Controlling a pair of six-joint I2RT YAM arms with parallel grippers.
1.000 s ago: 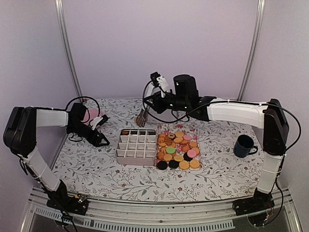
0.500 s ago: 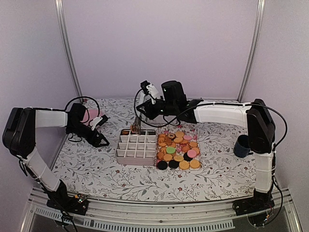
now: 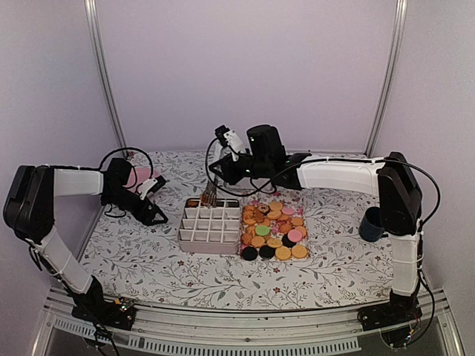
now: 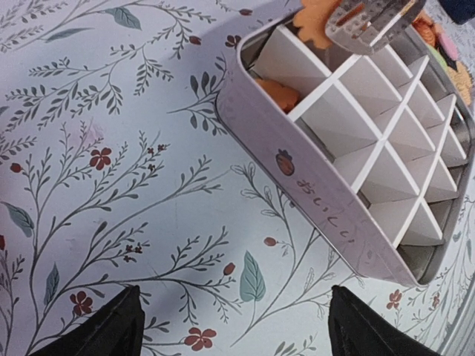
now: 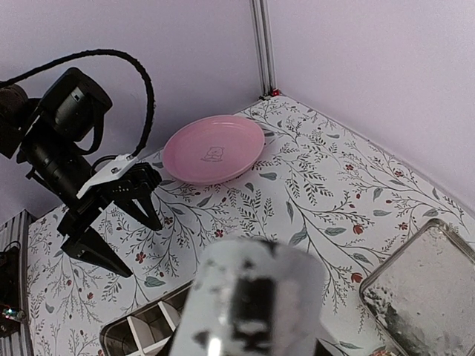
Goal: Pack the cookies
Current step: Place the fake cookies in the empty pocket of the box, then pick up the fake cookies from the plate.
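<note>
Cookie (image 4: 312, 22) placement step: pinching it with tongs in right claw (image 3: 210, 195) over box (image 4: 334, 215) far row, left claw (image 3: 163, 199) spread. Next: lower into cell, release.

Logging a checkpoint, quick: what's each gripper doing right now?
Left gripper: open, holding nothing.
Right gripper: holding tongs with an orange cookie.

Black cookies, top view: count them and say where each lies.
3 black cookies: two at the tray's near left corner, one beside the pink cookie; others may be buried.
</note>
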